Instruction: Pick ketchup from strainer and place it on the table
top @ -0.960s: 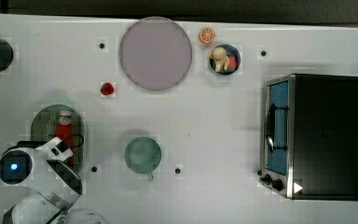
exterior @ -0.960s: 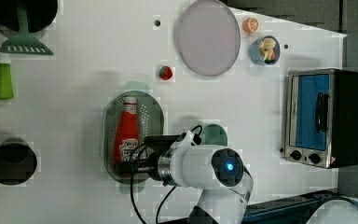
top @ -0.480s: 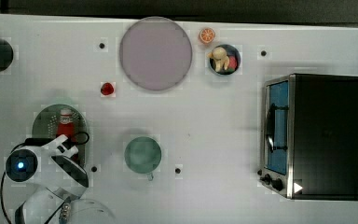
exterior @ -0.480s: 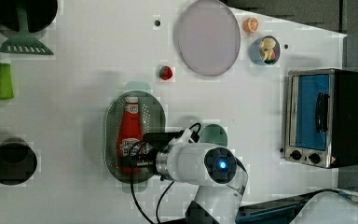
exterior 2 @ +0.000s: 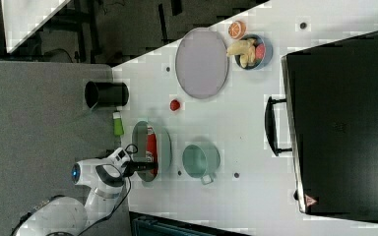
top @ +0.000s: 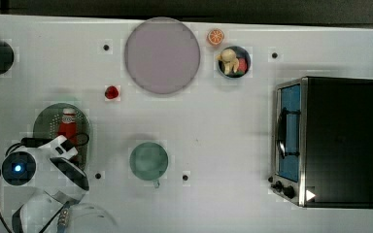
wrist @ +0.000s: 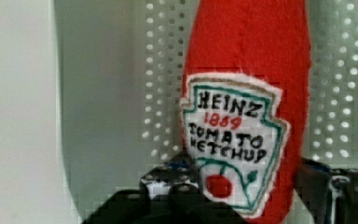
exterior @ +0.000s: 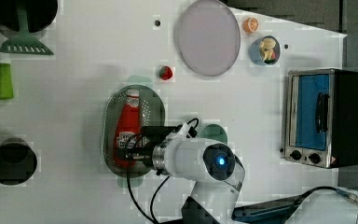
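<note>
The small red ketchup bottle [exterior: 125,129] with the white cap lies in the pale green oval perforated strainer [exterior: 154,108], in the left half of the left view, cap toward the frame's top. The claw [wrist: 249,186] sits at the bottle's lower end with one finger on each side of the red body; the fingers [wrist: 168,179] already press it.

In the top view, a round teal-green cup [top: 148,161] stands at lower centre, near the strainer's right. A tiny round red object [top: 111,92] lies above the strainer, and a large round grey-lilac plate [top: 161,55] at upper centre. A black toaster oven [top: 337,141] fills the right side.

The white tabletop [top: 223,126] is bare between the cup and the oven.
</note>
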Action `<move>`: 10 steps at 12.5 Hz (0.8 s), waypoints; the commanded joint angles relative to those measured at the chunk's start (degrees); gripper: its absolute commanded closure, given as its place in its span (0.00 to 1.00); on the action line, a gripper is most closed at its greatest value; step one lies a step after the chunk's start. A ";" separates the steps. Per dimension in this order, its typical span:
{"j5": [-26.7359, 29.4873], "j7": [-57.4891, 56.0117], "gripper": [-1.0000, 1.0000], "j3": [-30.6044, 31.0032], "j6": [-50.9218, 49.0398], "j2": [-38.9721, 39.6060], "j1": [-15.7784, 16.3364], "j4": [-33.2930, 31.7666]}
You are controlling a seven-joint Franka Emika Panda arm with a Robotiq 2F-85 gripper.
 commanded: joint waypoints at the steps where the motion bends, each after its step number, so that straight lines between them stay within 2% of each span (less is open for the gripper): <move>1: 1.39 2.88 0.39 2.76 -2.34 -7.96 -0.50 -0.55; 3: 5.91 2.88 0.39 4.56 -8.31 -13.10 -1.89 -0.36; 5: 13.51 2.30 0.39 6.06 -15.18 -18.10 -3.34 0.89; 7: 19.95 -2.97 0.39 6.08 -21.62 -22.28 -4.47 3.07; 10: 23.74 -13.05 0.39 4.37 -30.69 -26.65 -6.96 7.22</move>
